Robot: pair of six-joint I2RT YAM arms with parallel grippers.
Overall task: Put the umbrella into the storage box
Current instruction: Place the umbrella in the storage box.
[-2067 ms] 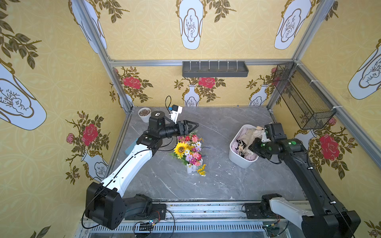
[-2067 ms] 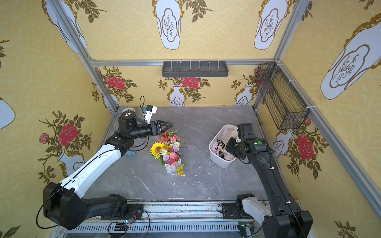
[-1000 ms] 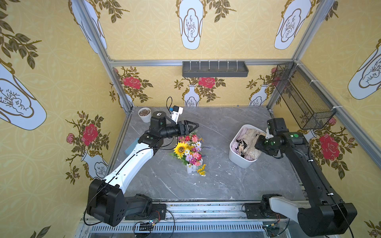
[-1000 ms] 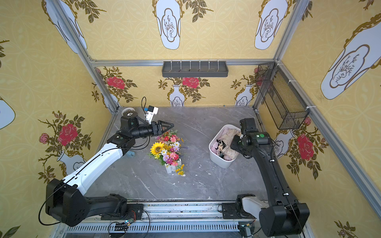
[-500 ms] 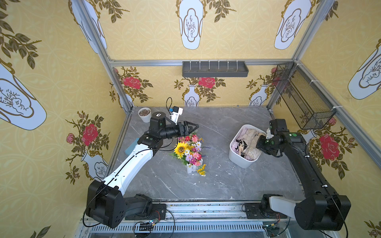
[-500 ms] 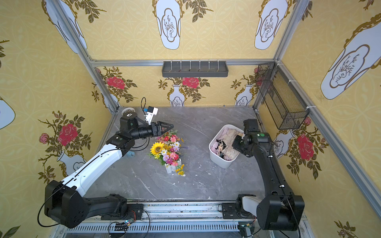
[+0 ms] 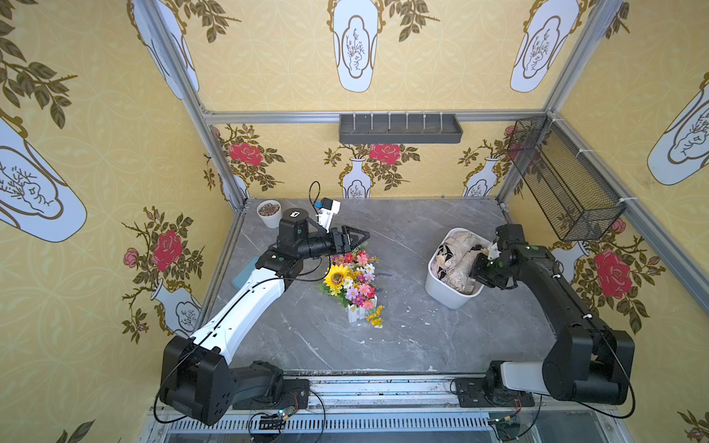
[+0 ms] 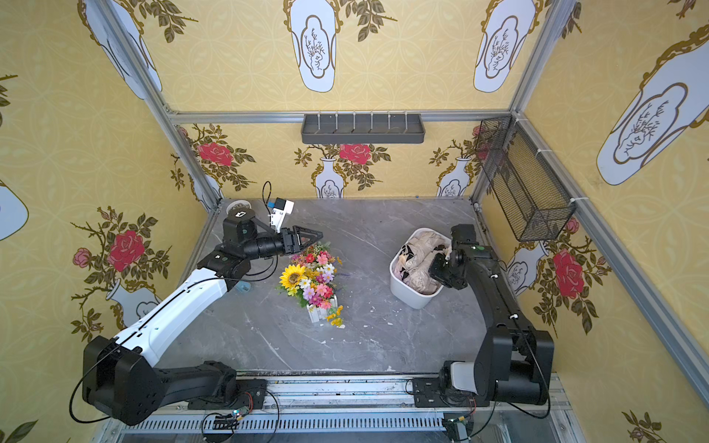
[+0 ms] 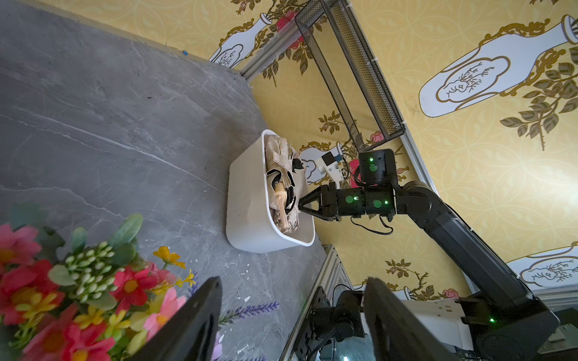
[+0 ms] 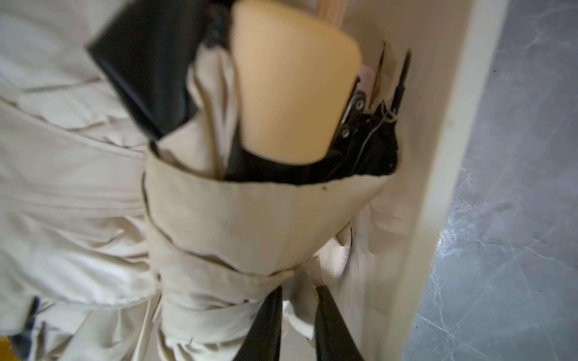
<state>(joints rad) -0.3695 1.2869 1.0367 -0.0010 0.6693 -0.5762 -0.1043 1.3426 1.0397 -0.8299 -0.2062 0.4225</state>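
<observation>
The umbrella (image 7: 456,268), folded and bound in beige cloth with black edging, lies inside the storage box (image 7: 445,293). This white bin stands on the grey surface (image 7: 403,337) toward the robot's right side. In both top views the bundle fills most of the bin lengthwise. The left wrist view shows its pale wooden handle (image 9: 280,200) lying within the rim.

The right claw (image 9: 300,205) is angled in over the box wall nearest the right arm, and its tip meets the umbrella's cloth close to the handle. From the right wrist camera the claw sits right on the wrapped cloth. The handle's blunt end is just ahead of it and the box's inner wall is close alongside. Its two fingers (image 10: 266,325) stand near each other with only a narrow gap, and a fold of cloth shows in that gap. I cannot tell whether they nip that fold or merely rest against it.

The left claw (image 7: 351,239) hangs well apart from the box, over the far edge of a bunch of flowers (image 7: 353,280) in the middle of the surface. Its fingers are spread wide with nothing between them. A small round pot (image 7: 269,213) stands in the far corner on the left side. A black wire basket (image 7: 564,180) hangs on the right wall above the box, and a grey rack (image 7: 401,128) is fixed to the back wall
</observation>
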